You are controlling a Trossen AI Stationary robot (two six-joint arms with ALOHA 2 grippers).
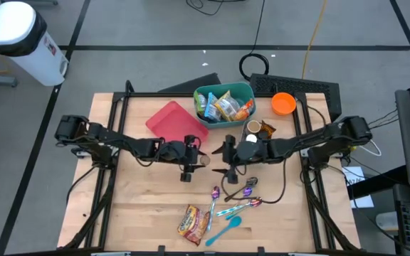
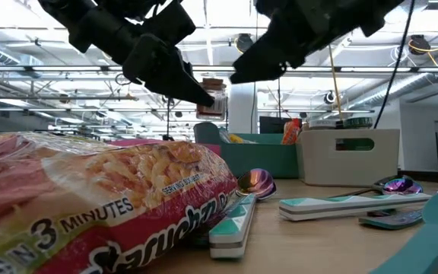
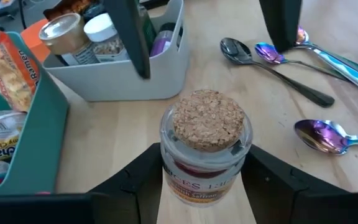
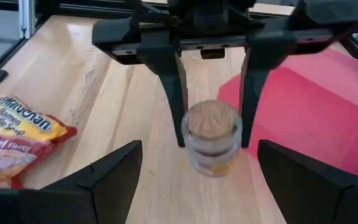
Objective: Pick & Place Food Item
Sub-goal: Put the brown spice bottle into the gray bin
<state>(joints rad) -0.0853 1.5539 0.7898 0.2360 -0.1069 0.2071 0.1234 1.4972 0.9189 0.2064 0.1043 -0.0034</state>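
Left tool (image 1: 199, 161) at desk centre, closed part-way on a small cork-stoppered glass jar (image 3: 206, 149), fingers (image 3: 272, 180) bearing on opposite sides of the glass body below the stopper. Jar carried clear of the desk (image 1: 141, 206), as shown against the room in the low view (image 2: 212, 97). Upright or nearly so.

Right tool (image 1: 228, 162) directly opposite, just beside the jar at its 3 o'clock in the high view. Jaws spread wide, empty, facing the jar. Seen from the right wrist, jar (image 4: 212, 137) centred between the right tool's own fingers but just beyond their tips.

Handling assessment: rigid, smooth glass, likely slippery under hard pads; breakable if dropped or knocked. Probably light; contents not readable beyond a yellow and red label. Cork (image 3: 207, 119) softer and possibly loose, so unsuitable as a hold. Best purchase judged to be the straight glass wall at label height, square across the widest part, with moderate squeeze only.

Surroundings: teal bin (image 1: 223, 104) of snack packets at 12 o'clock from the jar; grey caddy (image 3: 135, 74) with tins and bottles near it at 2 o'clock; red tray (image 1: 175, 121) at 11 o'clock; spoons (image 1: 242, 195) and a ramen packet (image 1: 192, 220) at 5 to 6 o'clock. Orange bowl (image 1: 283, 104) at the far right edge.

Destination not determinable from the views.
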